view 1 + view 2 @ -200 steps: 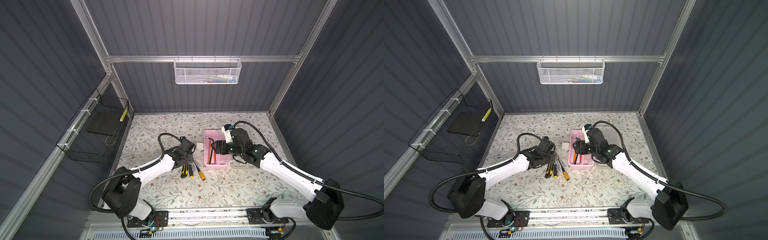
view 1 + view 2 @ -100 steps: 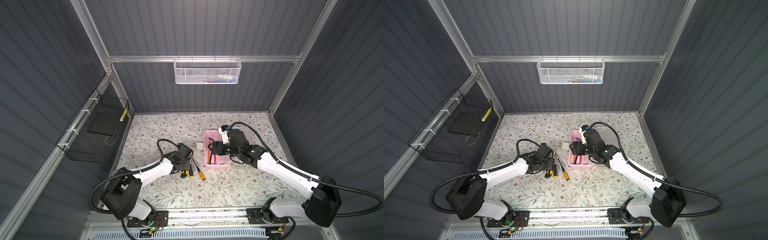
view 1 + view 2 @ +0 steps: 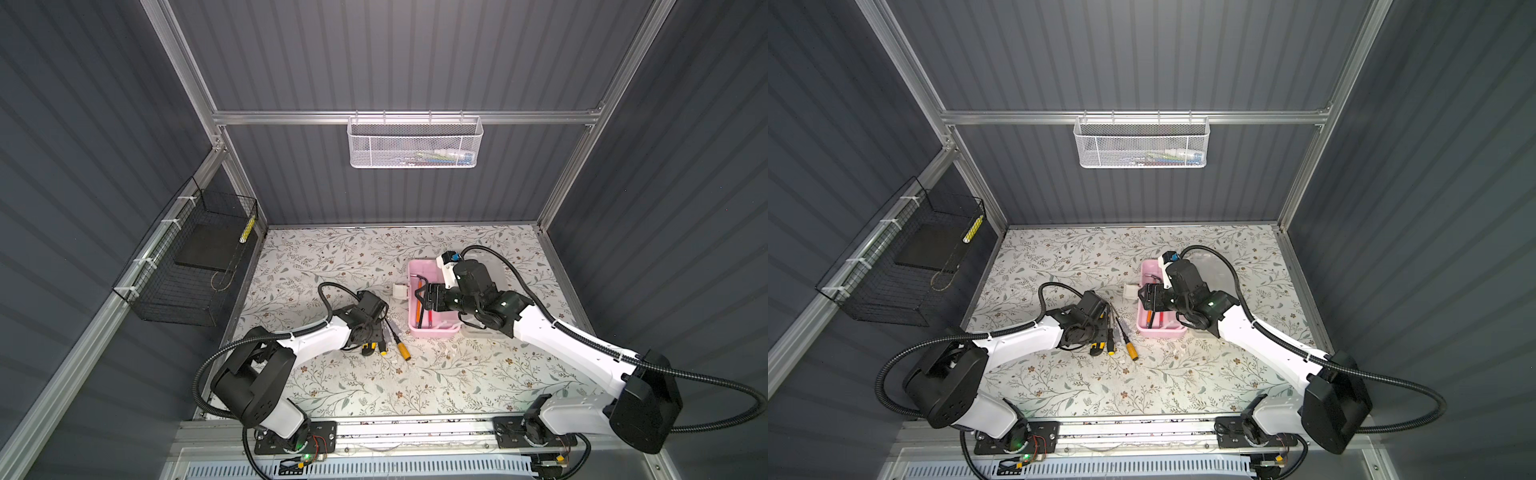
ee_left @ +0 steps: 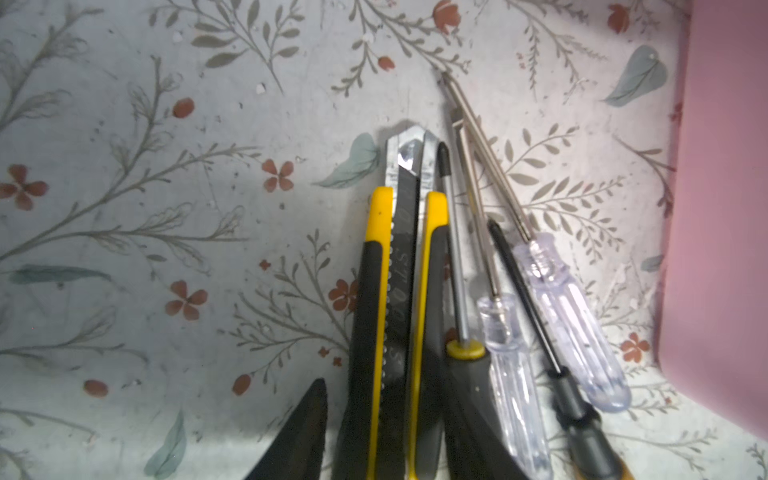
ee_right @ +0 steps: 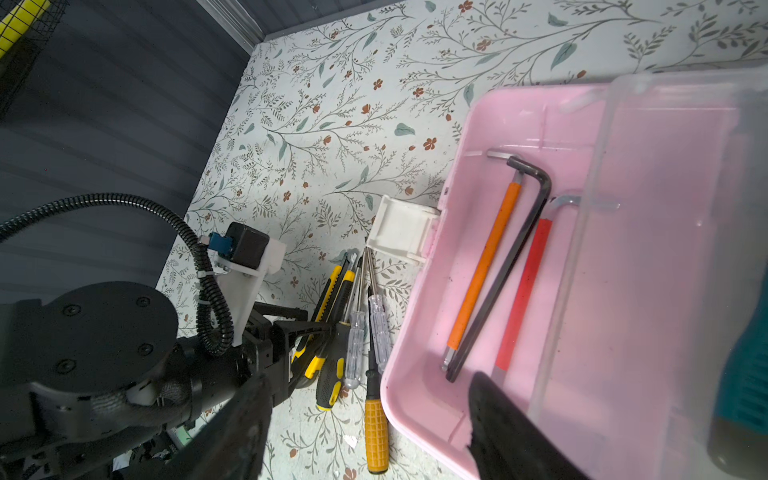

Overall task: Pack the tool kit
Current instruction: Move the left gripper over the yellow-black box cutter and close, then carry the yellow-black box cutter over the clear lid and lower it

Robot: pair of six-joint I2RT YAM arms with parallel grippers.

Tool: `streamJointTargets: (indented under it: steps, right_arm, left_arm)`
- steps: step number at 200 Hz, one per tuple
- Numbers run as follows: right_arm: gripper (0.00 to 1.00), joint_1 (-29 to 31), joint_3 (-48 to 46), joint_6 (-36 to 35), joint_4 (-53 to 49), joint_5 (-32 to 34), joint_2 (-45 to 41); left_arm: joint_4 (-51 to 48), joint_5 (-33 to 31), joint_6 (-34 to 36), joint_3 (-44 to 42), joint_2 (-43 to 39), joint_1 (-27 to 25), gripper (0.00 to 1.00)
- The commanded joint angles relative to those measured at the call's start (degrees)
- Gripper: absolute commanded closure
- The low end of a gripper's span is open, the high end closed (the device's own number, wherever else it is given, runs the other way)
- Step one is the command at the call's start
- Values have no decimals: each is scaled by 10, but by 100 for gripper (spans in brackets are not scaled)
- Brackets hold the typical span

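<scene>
Both grippers have shifted: the left back along the tools, the right sideways across the box.

In both top views the left gripper has drawn back toward 6 o'clock. It has gone from the tip end of the loose tools to their handle end, and now sits over the grip of the yellow-and-black utility knife. The right gripper has slid toward 9 o'clock over the pink box, from about its middle to near its 9 o'clock wall. Most of that travel came in the first half of the second, and its forearm has swung the same way.
</scene>
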Motion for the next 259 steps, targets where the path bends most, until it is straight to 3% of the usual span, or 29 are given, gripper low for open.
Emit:
streamJointTargets:
  steps: [1, 97, 196, 259]
  right_arm:
    - [24, 2, -16, 6, 10, 9, -6]
    - [24, 2, -31, 12, 23, 7, -8]
    - [24, 1, -31, 22, 32, 13, -12]
    - [24, -37, -66, 65, 72, 3, -69]
  left_arm:
    - [-8, -17, -12, -1, 19, -8, 54]
    - [-20, -49, -22, -5, 39, -18, 60]
    - [-88, -79, -2, 20, -46, -18, 70]
    - [-44, 30, 6, 85, -130, -18, 71]
